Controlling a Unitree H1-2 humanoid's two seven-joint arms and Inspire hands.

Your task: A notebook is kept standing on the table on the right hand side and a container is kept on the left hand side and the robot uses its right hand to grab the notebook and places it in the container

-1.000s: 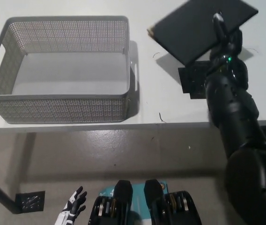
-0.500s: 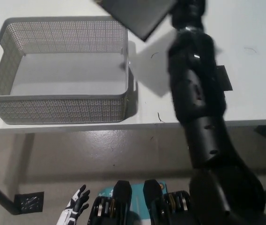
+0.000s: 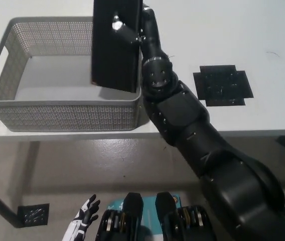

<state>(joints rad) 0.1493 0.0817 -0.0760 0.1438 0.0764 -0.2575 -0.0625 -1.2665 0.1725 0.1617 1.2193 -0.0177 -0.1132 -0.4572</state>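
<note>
One notebook (image 3: 115, 45) is visible: a flat black item, seen as a dark rectangular panel. It is held above the right-hand part of the container (image 3: 62, 113), with its lower edge overlapping the container's right wall in the head view. Whether the notebook is touching the container floor or wall cannot be told.

One container is present: a grey mesh basket with a slot handle in its left end wall. It rests on the white tabletop (image 3: 223, 35), on the left side. Its floor is seen bare to the left of the notebook.

Overlapping black square pieces lie flat on the tabletop to the right of the arm, well apart from the container. One further dark square piece (image 3: 32, 215) is seen on the floor below the tabletop edge, at the lower left.

Two robot hands are in view. The right hand (image 3: 132, 32) is clamped on the notebook, with its fingers (image 3: 120, 25) laid across the notebook's face near the right edge. The black right arm is extended from the bottom right diagonally up and to the left, passing over the tabletop edge beside the container's right front corner. The wrist is positioned just right of the notebook.

The left hand (image 3: 85, 218) is at rest at the lower left, below tabletop level, with its fingers apart and nothing held.
</note>
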